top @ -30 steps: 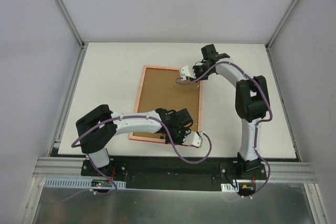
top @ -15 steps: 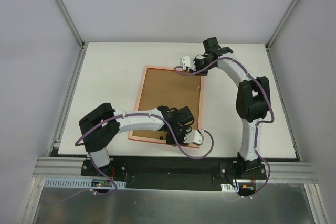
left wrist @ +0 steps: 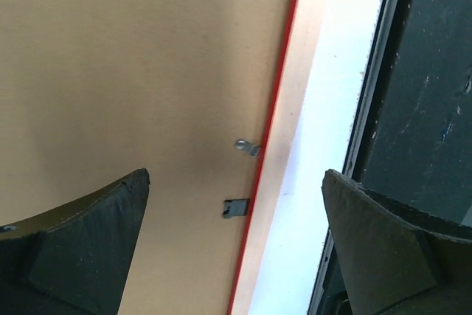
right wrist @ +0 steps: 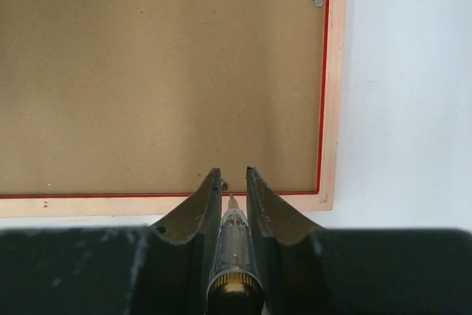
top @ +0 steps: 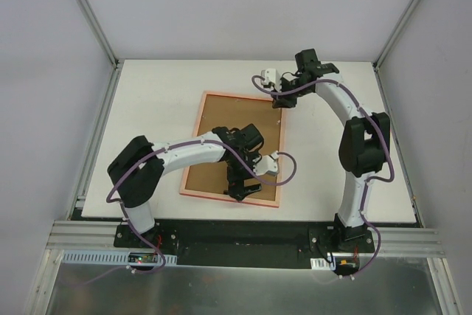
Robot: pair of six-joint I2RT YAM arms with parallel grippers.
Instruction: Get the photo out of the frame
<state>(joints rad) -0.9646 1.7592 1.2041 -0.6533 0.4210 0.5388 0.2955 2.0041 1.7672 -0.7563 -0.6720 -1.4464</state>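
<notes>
Now the left gripper (left wrist: 234, 189) gapes wide above the thin red rectangular picture frame (right wrist: 335, 94); the right gripper (right wrist: 232, 177) pinches a slim translucent tool (right wrist: 234, 245).

**Nothing legible anywhere**

Standing here, I can't make out a single word, label, brand mark or number. The frame (top: 195, 142) shows none on its pale back, the brown backing board (top: 228, 119) is plain, the white table (top: 162, 101) is unmarked, and the slim clear tool (right wrist: 232, 237) shows no readable print either.
</notes>
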